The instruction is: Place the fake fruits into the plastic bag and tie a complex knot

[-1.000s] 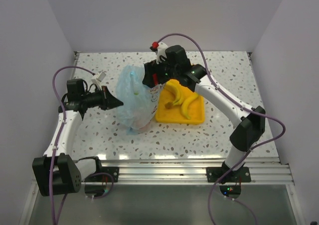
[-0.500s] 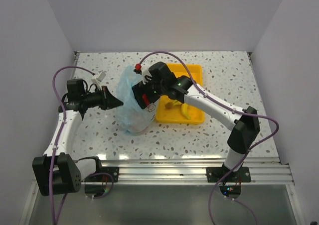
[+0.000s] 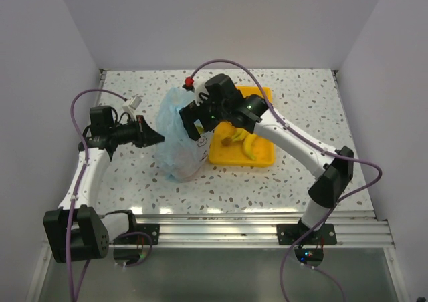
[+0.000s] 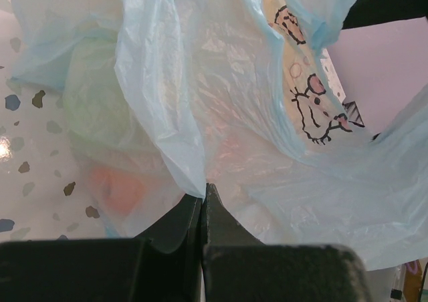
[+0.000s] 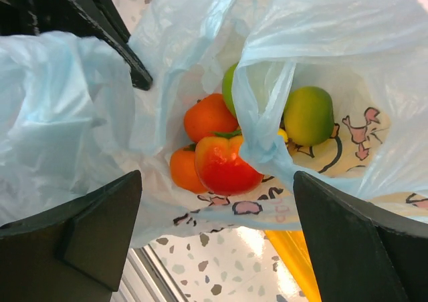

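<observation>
The left gripper (image 4: 203,194) has its jaws pressed together on a fold of the plastic bag (image 4: 221,101). The thin blue film comes out directly from between the tips and spreads up and away from them. I think this pinch is there to keep one side of the mouth lifted, because such film has no stiffness and would otherwise fall shut over the fruit. Through the film, a little to the left of these jaws, an orange blur shows. It is a fruit inside, but which one I cannot tell.

The right gripper (image 3: 192,121) hangs over the bag mouth with its jaws spread wide and nothing between them. Looking down through the gap, the red apple (image 5: 224,165) lies almost midway between the two jaws. The oranges (image 5: 207,117) touch it on the side of the jaw at the left of that view. The green limes (image 5: 308,115) are further ahead of the tips, one partly hidden behind a fold of film. All of them sit low in the bag, well below the fingertips.

The bananas (image 3: 242,141) are not in the bag. They lie on the yellow tray (image 3: 264,158), off to the side of the right jaws, away from the left gripper. So I judge the loading mostly done and the tying not begun. Empty, wide jaws suit an arm that must fetch the bananas next. The risk I see is the loose fold crossing the mouth under the right jaws, where a long curved fruit could catch
</observation>
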Controlling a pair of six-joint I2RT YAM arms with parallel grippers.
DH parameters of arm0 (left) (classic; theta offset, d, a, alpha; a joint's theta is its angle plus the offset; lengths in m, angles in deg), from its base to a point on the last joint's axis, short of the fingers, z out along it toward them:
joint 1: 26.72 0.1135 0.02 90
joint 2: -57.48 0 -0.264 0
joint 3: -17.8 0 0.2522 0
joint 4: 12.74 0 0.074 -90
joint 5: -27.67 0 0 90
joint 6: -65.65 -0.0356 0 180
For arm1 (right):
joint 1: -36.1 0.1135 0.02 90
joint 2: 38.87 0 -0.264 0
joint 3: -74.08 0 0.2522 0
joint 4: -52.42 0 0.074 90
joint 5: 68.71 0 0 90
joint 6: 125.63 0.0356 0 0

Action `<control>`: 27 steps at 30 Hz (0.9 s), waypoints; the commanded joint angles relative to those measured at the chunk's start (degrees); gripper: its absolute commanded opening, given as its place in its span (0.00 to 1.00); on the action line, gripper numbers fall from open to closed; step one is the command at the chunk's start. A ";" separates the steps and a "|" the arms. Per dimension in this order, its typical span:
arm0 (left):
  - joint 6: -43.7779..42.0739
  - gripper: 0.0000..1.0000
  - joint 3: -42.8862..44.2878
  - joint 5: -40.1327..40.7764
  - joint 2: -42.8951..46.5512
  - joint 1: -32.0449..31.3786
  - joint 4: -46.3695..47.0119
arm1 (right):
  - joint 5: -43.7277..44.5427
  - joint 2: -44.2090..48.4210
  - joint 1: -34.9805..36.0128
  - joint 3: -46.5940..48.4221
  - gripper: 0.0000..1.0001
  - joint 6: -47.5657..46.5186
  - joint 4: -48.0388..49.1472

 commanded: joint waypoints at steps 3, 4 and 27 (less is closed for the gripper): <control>0.79 0.00 0.55 -1.04 0.17 0.60 2.82 | -0.45 3.90 -1.13 7.26 0.99 -3.99 -6.22; 0.79 0.00 0.73 -1.04 0.17 0.60 2.65 | -2.20 4.34 -2.10 8.05 0.98 -4.17 -8.06; 0.26 0.00 0.73 -0.86 0.43 0.86 2.03 | 9.56 -8.80 -36.82 0.76 0.75 -5.23 -18.09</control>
